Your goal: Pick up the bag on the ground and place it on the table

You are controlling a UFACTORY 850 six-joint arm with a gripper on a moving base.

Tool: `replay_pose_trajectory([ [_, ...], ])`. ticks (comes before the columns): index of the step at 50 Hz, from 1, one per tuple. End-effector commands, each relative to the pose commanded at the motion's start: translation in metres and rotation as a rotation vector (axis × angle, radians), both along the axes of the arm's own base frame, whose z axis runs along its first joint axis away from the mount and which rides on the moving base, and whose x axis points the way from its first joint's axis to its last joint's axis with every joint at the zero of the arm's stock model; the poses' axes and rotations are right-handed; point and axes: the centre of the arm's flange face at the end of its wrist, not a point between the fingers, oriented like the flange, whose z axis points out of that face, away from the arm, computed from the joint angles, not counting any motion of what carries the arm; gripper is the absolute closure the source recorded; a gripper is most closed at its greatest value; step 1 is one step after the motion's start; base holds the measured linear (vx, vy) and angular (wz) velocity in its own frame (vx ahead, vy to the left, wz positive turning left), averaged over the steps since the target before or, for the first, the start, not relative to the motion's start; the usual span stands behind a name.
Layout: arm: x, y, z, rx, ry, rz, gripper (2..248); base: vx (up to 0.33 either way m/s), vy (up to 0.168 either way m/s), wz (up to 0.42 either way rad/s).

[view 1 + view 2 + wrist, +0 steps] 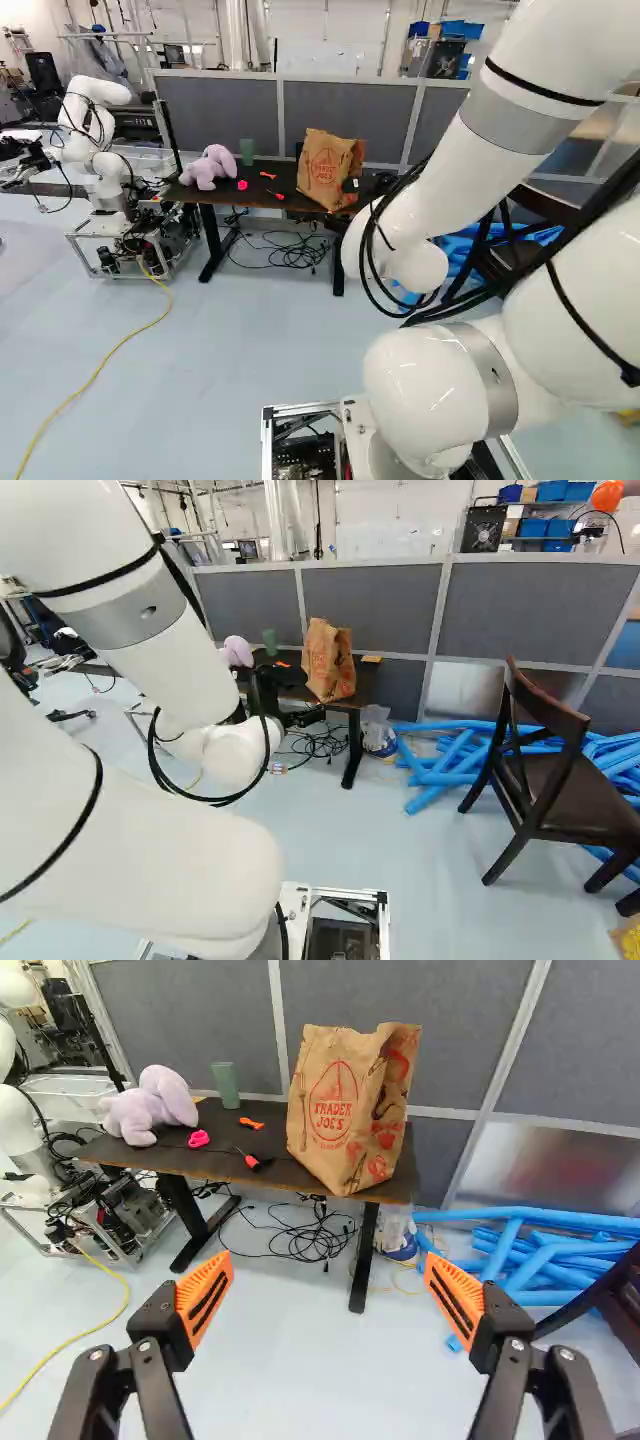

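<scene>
The gripper (300, 717) shows as a dark shape in front of the table in the right base view. In the wrist view the gripper (328, 1295) is wide open, with only floor seen between its orange pads. Ahead of it and apart from it, a brown paper bag (345, 1110) with red print stands upright on the dark table (250, 1165), close to the front edge at one end. The same bag (328, 170) appears on the table in the left base view, and the bag (328, 662) also in the right base view.
On the table lie a lilac plush toy (150, 1107), a green cup (226, 1084), a pink ring and small orange-red tools. Cables (300, 1240) lie under it. Blue tubes (450, 765) and a dark chair (540, 780) stand to the right. Another robot (95, 150) is at the left.
</scene>
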Motion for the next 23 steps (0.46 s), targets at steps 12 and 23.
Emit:
replay_pose_trajectory([
  [12, 0.0000, 0.0000, 0.0000, 0.000, 0.000, 0.000, 3, 0.000, 0.000, 0.000],
  [23, 0.0000, 0.0000, 0.0000, 0.000, 0.000, 0.000, 3, 0.000, 0.000, 0.000],
])
